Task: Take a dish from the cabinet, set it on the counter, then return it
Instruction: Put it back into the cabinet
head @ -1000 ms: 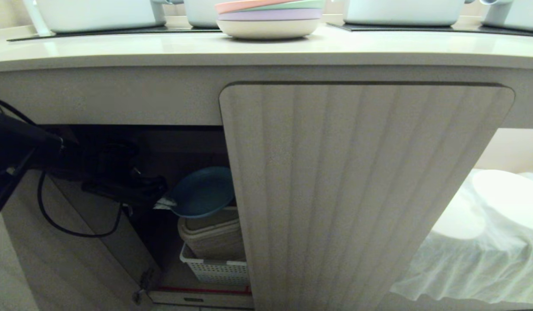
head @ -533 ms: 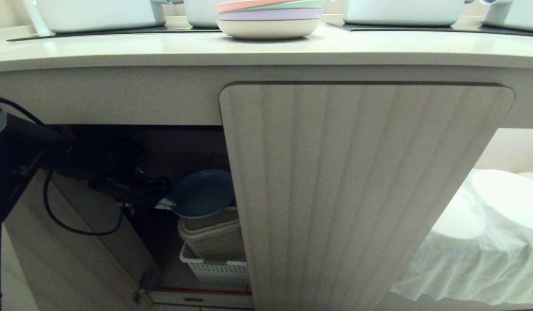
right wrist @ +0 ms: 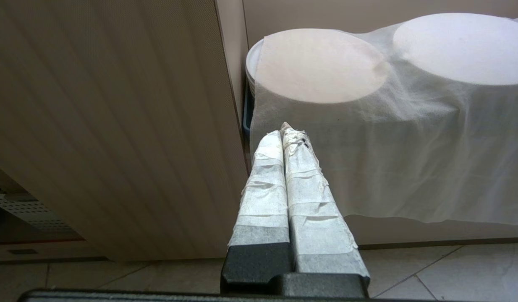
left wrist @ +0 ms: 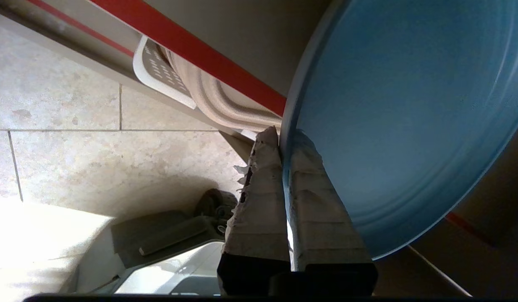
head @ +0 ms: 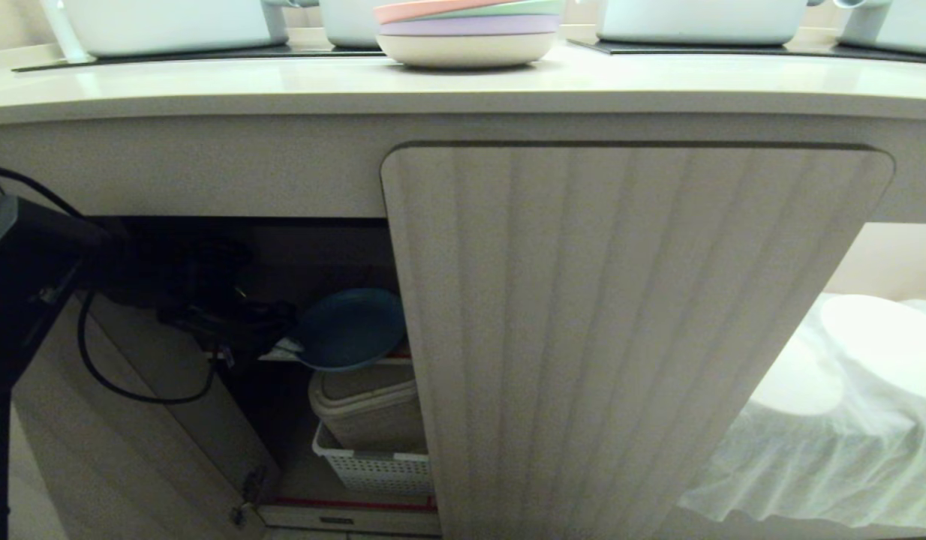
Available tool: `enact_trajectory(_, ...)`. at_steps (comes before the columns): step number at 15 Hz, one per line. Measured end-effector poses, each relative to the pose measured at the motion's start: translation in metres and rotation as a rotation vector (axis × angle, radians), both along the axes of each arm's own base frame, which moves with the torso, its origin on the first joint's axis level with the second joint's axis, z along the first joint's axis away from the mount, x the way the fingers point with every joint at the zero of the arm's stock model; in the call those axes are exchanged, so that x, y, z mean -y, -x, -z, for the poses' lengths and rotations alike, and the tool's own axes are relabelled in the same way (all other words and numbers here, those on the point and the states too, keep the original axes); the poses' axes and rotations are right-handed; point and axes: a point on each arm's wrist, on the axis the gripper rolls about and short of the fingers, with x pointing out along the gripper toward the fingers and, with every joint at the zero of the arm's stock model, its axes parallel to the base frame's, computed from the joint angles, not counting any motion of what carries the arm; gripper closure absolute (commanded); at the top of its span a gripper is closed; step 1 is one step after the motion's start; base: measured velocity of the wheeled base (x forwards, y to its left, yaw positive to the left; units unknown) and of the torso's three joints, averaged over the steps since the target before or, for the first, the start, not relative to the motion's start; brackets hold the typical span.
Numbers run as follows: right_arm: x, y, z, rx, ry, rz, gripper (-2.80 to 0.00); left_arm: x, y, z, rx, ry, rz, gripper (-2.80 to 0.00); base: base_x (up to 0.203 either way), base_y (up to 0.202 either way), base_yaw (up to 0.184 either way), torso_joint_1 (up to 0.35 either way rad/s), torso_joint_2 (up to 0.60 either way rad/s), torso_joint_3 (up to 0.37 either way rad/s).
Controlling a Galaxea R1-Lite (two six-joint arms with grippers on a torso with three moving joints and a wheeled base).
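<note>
On dish point(left wrist: 401, 117), seemingly no lettering

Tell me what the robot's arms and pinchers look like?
The left arm is black and boxy, with a black cable looping under it. Both the left gripper and right gripper have two long fingers wrapped in frayed white tape on black bases.

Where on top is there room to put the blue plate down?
The counter is bare along its front edge, left and right of the pastel plate stack. Behind, white pots crowd the black mats. The left gripper pinches the blue plate inside the cabinet.
</note>
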Motion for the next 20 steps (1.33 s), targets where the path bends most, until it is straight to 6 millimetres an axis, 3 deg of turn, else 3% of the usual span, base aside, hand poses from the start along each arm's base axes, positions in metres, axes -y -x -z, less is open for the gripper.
enact_trajectory(20, 0.000, 0.000, 0.000, 0.000, 0.000, 0.000, 0.00, -0.001, -0.017, 0.003, 0.016, -0.003, -0.055, 0.00, 0.000, 0.000, 0.000, 0.000, 0.00, 0.000)
